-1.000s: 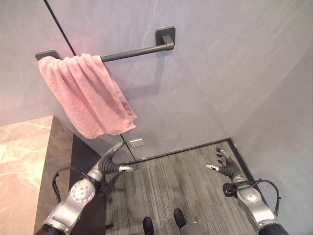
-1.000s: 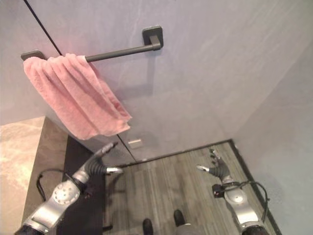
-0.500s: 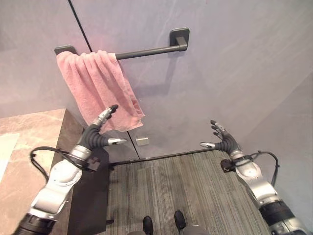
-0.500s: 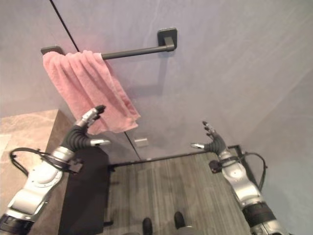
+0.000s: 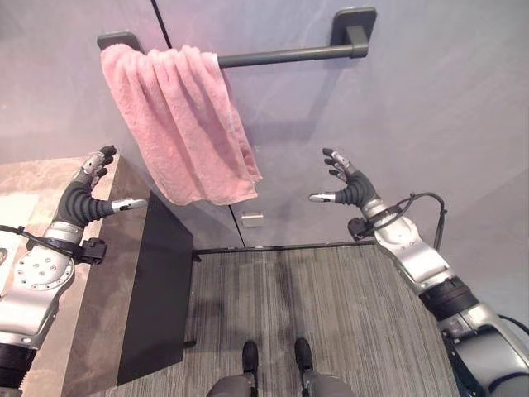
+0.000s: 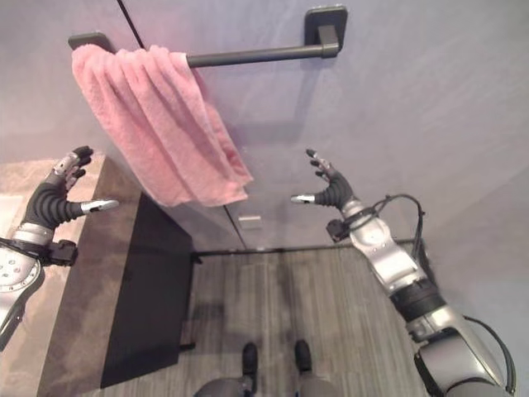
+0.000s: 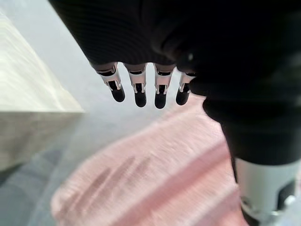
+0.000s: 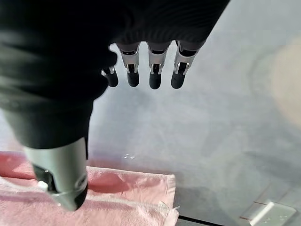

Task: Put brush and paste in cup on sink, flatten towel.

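We have both hands raised with fingers spread and empty: the left hand (image 5: pixel 83 198) over the edge of the table (image 5: pixel 41 248), the right hand (image 5: pixel 347 186) out in front of the wall. To flatten the towel (image 5: pixel 178 124), we judge each hand should take a lower corner and draw the bunched folds apart along the bar (image 5: pixel 285 56). The towel hangs between the hands, above and beyond them, touching neither.

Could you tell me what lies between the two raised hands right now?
The bunched pink towel hangs between the left hand and right hand; both eye views show it.
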Motion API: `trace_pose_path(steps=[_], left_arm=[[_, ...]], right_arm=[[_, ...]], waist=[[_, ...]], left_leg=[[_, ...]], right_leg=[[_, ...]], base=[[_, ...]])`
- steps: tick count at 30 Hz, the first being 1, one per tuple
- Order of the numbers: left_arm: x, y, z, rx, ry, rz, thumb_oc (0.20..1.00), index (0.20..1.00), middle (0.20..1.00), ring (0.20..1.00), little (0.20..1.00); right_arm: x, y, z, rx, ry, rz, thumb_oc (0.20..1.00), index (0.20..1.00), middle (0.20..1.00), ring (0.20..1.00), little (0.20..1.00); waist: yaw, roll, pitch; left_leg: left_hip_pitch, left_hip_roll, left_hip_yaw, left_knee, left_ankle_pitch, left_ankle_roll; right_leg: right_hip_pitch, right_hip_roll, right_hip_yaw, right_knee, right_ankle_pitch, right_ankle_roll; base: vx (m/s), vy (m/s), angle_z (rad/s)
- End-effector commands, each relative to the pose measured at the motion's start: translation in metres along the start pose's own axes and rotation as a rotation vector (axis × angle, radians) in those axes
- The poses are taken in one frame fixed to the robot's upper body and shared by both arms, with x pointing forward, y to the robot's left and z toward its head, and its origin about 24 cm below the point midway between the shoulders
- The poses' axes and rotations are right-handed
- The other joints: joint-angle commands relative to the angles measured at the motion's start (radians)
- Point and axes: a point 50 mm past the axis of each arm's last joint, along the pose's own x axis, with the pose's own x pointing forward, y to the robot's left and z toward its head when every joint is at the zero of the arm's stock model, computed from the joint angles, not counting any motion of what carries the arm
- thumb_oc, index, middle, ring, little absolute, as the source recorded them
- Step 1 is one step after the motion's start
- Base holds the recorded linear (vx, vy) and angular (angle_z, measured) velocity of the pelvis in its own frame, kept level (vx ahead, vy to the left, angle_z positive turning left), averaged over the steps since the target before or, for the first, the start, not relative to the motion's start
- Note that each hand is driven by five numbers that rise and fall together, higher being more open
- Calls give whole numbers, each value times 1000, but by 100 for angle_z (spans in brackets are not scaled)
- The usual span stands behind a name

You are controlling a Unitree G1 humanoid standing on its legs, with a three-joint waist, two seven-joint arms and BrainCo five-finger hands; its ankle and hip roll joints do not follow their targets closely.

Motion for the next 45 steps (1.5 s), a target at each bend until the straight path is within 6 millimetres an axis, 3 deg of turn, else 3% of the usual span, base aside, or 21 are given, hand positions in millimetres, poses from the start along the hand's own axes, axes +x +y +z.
trace_pose_path(steps=[1, 15, 22, 36, 45], left_arm=[[18, 31, 28, 32, -125, 117, 1000, 1000, 1000, 1000, 1000], [51, 47, 26, 46, -69, 195, 1000, 1000, 1000, 1000, 1000], [72, 48, 33, 69, -51, 168, 1000, 1000, 1000, 1000, 1000], [102, 28, 42, -14, -48, 146, 1000, 1000, 1000, 1000, 1000], [117, -2, 50, -71, -64, 101, 1000, 1000, 1000, 1000, 1000]], right_arm=[[16, 0, 29, 13, -106, -3, 1000, 1000, 1000, 1000, 1000], [44, 18, 61, 21, -158, 55, 1000, 1000, 1000, 1000, 1000], [57, 40, 81, 57, -191, 126, 1000, 1000, 1000, 1000, 1000], [60, 64, 99, 145, -238, 213, 1000, 1000, 1000, 1000, 1000], [61, 74, 105, 153, -247, 242, 1000, 1000, 1000, 1000, 1000]], waist=[[3, -51, -34], [1, -49, -9], [-2, -46, -6], [-27, -52, 7], [-40, -56, 14]], left_leg=[[-37, -21, -13, 3, 5, -21], [-77, -22, -25, 3, 17, -25], [-91, -20, -12, 3, 21, -30], [-102, -15, -2, 3, 23, -35], [-101, -17, -15, 3, 24, -34]], right_leg=[[-60, -107, 25, -2, 60, 124], [-89, -112, 12, -2, 63, 121], [-107, -111, 19, -2, 67, 126], [-123, -109, 32, -2, 71, 129], [-115, -112, 28, -2, 65, 120]], base=[[23, 25, 6], [29, 14, 3], [30, 12, -1], [-1, 4, -1], [-2, 4, -1]])
